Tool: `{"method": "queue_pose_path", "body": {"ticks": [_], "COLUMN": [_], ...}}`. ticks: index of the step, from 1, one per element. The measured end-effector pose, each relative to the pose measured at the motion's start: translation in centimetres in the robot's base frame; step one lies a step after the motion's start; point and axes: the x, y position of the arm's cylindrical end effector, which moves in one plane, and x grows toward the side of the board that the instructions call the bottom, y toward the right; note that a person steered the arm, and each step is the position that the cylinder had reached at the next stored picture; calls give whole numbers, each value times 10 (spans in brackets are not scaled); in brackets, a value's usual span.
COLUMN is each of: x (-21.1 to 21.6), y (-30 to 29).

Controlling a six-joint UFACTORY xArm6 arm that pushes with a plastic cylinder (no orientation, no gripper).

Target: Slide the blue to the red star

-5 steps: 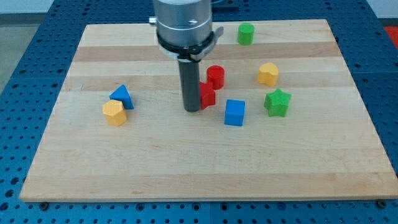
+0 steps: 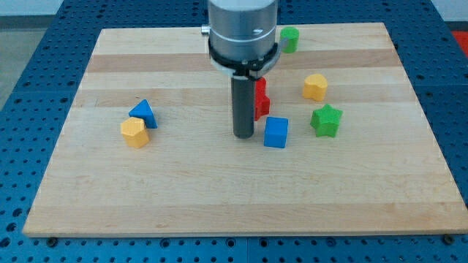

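Observation:
My tip (image 2: 243, 135) rests on the board near its middle. A blue cube (image 2: 276, 132) lies just to the tip's right, a small gap apart. The red star (image 2: 262, 107) sits right behind the rod, partly hidden by it, just above the blue cube. A red cylinder (image 2: 260, 87) shows only as a sliver behind the rod, above the star. A blue triangular block (image 2: 143, 112) lies far to the view's left, touching a yellow block (image 2: 134, 133).
A yellow block (image 2: 315, 86) and a green star (image 2: 326, 120) lie to the view's right. A green cylinder (image 2: 290, 39) stands near the top edge. The wooden board (image 2: 219, 197) ends on all sides at a blue perforated table.
My tip has moved right and a little toward the view's bottom, from the red star's left to just left of the blue cube. The rod now hides more of the red star and cylinder.

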Motion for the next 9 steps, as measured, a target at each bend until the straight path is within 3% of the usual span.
{"method": "queue_pose_path", "body": {"ticks": [2, 9], "x": [56, -37], "y": [30, 78]}}
